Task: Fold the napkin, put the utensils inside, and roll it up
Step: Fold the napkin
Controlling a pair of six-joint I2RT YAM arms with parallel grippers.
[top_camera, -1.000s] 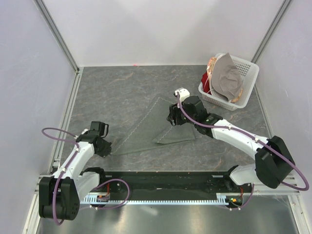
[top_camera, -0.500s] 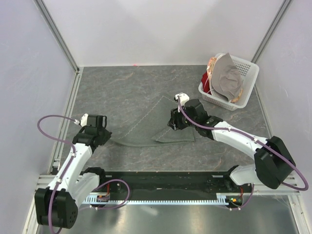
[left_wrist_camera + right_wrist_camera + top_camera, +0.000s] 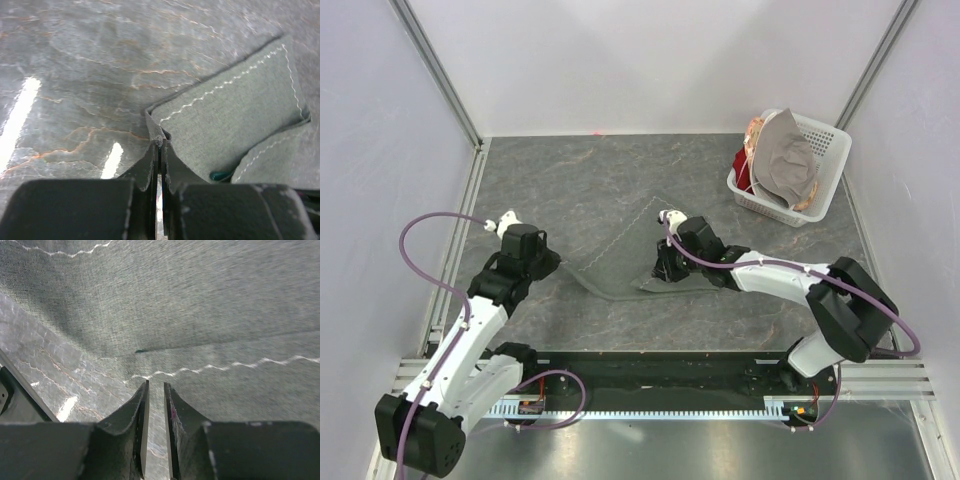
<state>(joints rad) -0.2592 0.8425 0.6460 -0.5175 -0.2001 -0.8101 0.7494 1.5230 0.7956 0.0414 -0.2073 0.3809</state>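
A: Napkin position?

B: The napkin (image 3: 630, 250) lies mostly flat around the middle of the bench (image 3: 570, 180), nearer the near edge than the far one. It is a dark grey-green, felt-like weave, folded to a rough triangle, with one point toward the far edge.

A: Hem?

B: A light zigzag stitch runs along the edges. The left wrist view shows two layers, one over the other.

A: Left gripper?

B: The left gripper (image 3: 159, 145) is pressed together on the napkin's left corner, and the cloth puckers at the tips. That corner is raised well off the stone-patterned surface.

A: Spoon?

B: Only a sliver of the spoon (image 3: 220, 175) shows, a slim, glossy teal handle between the layers. The bowl is hidden.

A: Right gripper?

B: The right gripper (image 3: 155, 390) is low over the napkin's near right part, at the stitched edge. Its fingers are nearly together, with a thin slit between them. I cannot tell whether any cloth is caught.

A: Anything else?

B: A white lattice plastic basket (image 3: 825, 150) sits at the far right corner, well apart from the napkin. A paler cloth (image 3: 790, 160) is draped in it.
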